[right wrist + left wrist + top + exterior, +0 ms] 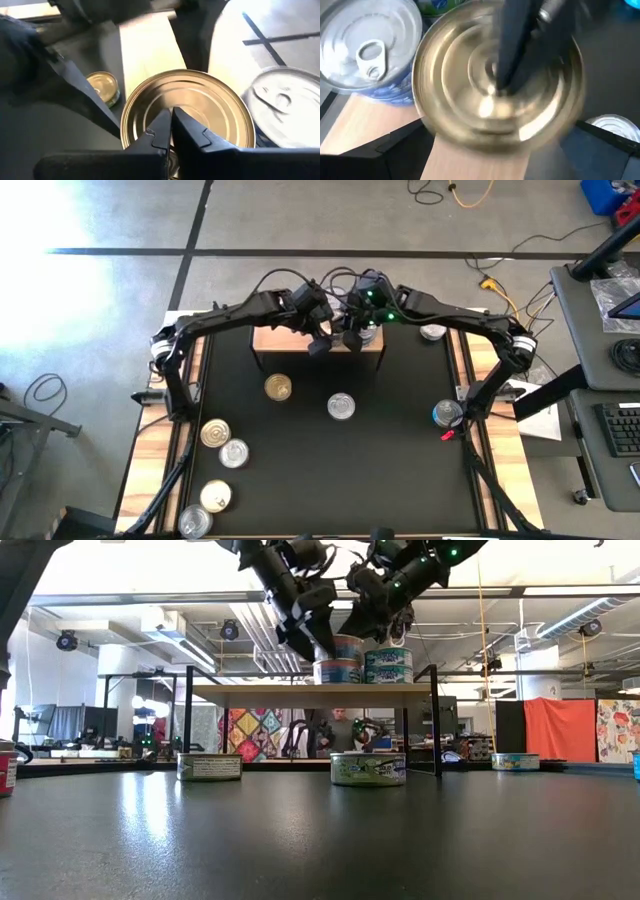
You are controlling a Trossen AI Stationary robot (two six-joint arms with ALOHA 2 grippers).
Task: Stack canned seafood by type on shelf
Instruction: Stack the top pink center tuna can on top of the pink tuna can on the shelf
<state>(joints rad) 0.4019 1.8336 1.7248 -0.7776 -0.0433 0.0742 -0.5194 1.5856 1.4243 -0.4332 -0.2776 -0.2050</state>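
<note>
The shelf [290, 340] is a light-wood board on dark legs at the table's far side, and two short stacks of cans stand on it [388, 666]. A gold-lidded can [470, 100] tops the left stack, beside a silver pull-tab can [367, 45]. My left gripper [497, 142] is open, one finger close on each side of the gold-lidded can. My right gripper [172, 117] is shut, with its tips on that can's lid. Both grippers meet over the shelf [338, 338]. My left gripper's fingers [395, 147] stand close beside the gold-lidded can's wall; I cannot tell whether they touch it. My right gripper presses its shut fingertips [162, 127] on the middle of the gold lid [200, 100], slanting down from the table's right. The can sits upright on the can below it.
Loose cans lie on the black table: a gold-lidded one [278, 387] and a silver one [341, 407] near the shelf, several at the near left [222, 445], one at the right edge [446, 414] and one at the far right [432, 332].
</note>
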